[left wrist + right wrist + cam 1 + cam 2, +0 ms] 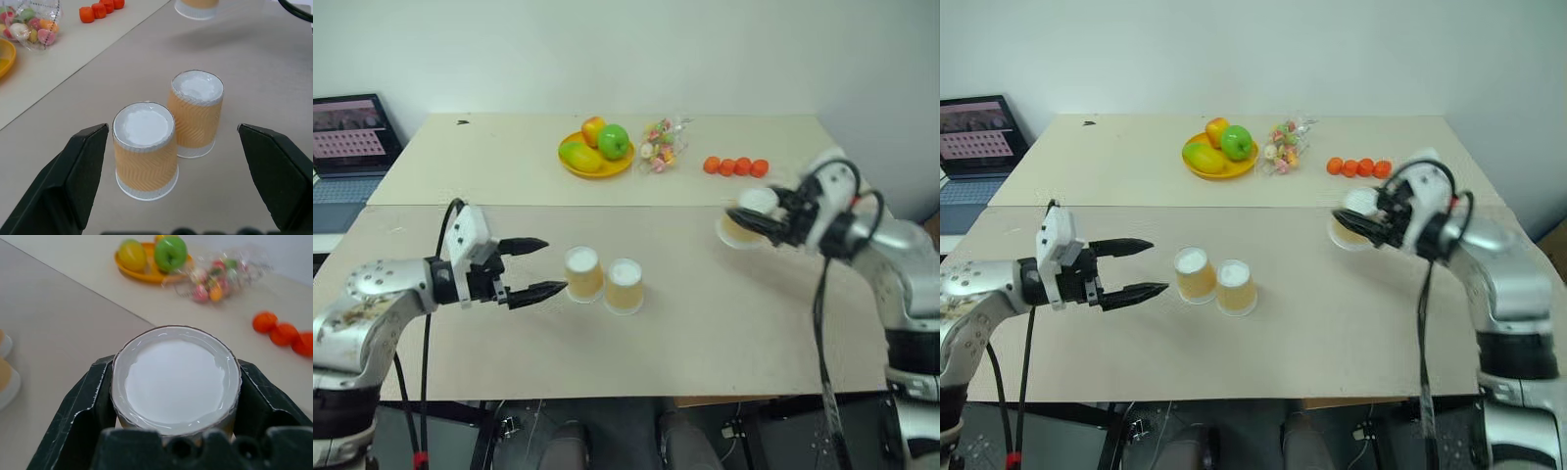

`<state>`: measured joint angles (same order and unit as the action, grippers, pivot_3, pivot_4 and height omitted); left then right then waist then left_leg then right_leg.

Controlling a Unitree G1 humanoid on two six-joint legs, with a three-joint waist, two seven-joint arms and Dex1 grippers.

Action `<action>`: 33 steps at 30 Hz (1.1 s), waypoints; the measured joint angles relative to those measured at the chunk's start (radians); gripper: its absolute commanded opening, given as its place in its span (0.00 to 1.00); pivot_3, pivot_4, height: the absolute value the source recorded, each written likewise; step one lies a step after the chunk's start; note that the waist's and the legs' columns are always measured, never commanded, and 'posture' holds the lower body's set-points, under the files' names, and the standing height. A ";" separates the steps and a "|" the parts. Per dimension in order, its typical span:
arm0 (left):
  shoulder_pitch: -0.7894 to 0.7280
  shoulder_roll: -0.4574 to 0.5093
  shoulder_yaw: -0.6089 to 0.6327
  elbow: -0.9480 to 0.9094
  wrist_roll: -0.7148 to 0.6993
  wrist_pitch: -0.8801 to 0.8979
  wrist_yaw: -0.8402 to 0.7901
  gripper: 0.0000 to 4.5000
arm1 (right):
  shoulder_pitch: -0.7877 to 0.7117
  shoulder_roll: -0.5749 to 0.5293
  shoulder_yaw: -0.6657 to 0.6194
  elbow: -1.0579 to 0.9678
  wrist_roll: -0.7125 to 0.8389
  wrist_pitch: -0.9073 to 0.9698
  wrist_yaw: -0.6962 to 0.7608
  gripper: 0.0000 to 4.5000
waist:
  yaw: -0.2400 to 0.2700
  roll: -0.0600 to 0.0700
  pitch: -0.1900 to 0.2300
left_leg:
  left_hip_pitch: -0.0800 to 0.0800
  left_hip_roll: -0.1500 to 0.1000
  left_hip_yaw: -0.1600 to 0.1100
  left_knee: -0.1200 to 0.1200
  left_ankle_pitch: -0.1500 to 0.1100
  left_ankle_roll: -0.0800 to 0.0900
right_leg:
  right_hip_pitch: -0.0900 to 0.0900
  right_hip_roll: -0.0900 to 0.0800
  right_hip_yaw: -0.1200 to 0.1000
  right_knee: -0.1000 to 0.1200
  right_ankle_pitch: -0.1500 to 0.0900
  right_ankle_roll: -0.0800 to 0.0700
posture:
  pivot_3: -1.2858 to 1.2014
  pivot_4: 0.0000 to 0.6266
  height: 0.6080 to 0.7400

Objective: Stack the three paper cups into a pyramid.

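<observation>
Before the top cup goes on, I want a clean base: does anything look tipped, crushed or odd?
Nothing stands out. The two base cups stand upside down, side by side and undented; the third cup sits squarely in the right gripper. The left gripper is open beside them.

Open counter all round the cup pair

The two upturned paper cups (604,278) stand just beside each other mid-counter (724,333), bare surface on every side; the fruit plate (596,157), candy bag (661,145) and orange pieces (735,166) lie well apart along the far half.
</observation>
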<state>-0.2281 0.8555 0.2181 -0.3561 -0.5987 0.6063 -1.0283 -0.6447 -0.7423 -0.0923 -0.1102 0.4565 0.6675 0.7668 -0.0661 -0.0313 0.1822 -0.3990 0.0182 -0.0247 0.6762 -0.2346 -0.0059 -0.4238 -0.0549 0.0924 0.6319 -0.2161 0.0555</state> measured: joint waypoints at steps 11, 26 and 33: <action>0.196 -0.019 0.049 -0.074 0.007 -0.044 0.035 1.00 | -0.206 0.207 0.221 -0.074 0.040 0.221 -0.009 0.62 | 0.010 0.000 0.000 | -0.002 -0.001 -0.002 0.000 0.000 0.000 | -0.001 -0.002 -0.003 0.001 0.001 -0.001 | 0.52 0.24 0.95; 0.322 -0.101 0.001 -0.085 0.069 -0.152 0.078 1.00 | -0.241 0.323 0.279 -0.099 0.040 0.362 -0.074 0.62 | 0.018 0.000 0.000 | -0.001 0.000 -0.001 0.000 0.000 0.000 | -0.002 -0.002 -0.003 0.001 0.001 -0.002 | 0.52 0.24 0.95; 0.326 -0.114 -0.002 -0.085 0.070 -0.166 0.094 1.00 | -0.279 0.274 0.280 -0.099 0.035 0.366 -0.047 0.62 | 0.020 0.000 0.000 | -0.001 -0.001 -0.001 0.000 0.000 0.000 | -0.001 -0.002 -0.004 0.000 0.001 -0.002 | 0.52 0.24 0.95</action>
<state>0.0979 0.7413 0.2162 -0.4407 -0.5290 0.4400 -0.9342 -0.9236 -0.4683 0.1874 -0.2088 0.4911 1.0330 0.7201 -0.0456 -0.0313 0.1823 -0.4002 0.0176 -0.0258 0.6763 -0.2347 -0.0059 -0.4253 -0.0574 0.0888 0.6318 -0.2148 0.0533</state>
